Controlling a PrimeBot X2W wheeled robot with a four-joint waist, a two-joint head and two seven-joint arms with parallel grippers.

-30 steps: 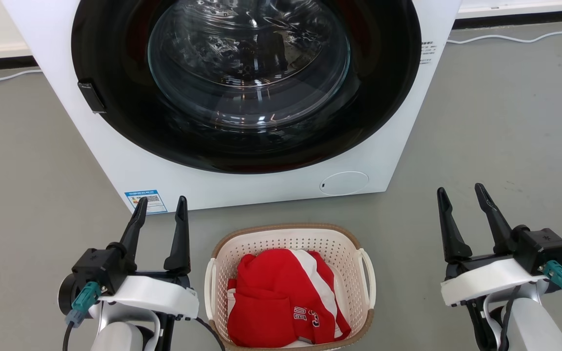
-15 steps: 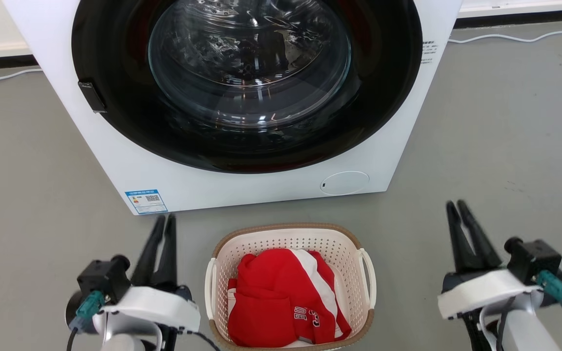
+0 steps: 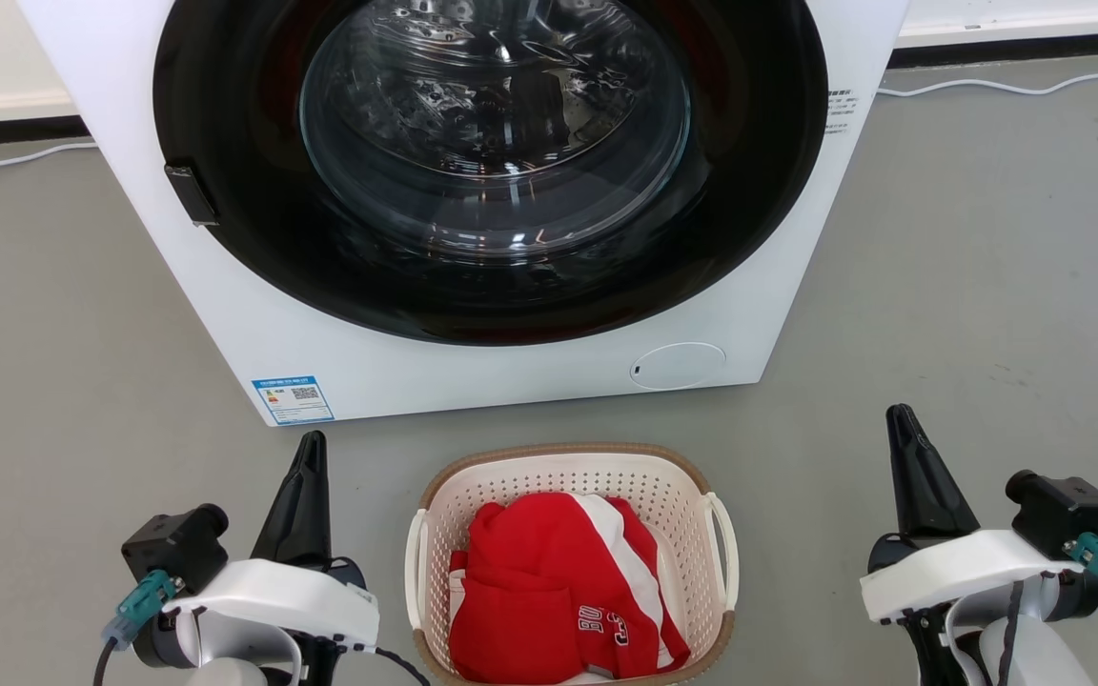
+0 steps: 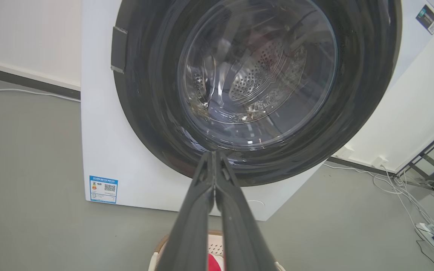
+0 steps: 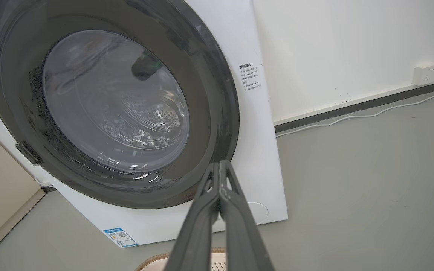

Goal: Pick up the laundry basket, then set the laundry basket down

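Observation:
The laundry basket is cream-white and perforated, with a brown rim and white loop handles, and stands on the grey floor just in front of the washer. A red and white garment lies inside it. My left gripper hovers left of the basket, shut with nothing between its fingers, well apart from the left handle. On the other side my right gripper is shut and empty, further from the basket. In the left wrist view the left gripper points at the washer door, with the basket's rim low down. The right gripper points the same way.
A white front-loading washer with a closed dark round glass door stands close behind the basket. A white cable runs along the floor by the back wall. Open grey floor lies to both sides.
Both grippers closed from wide open to fully shut and dropped slightly lower in the head view. The basket has not moved.

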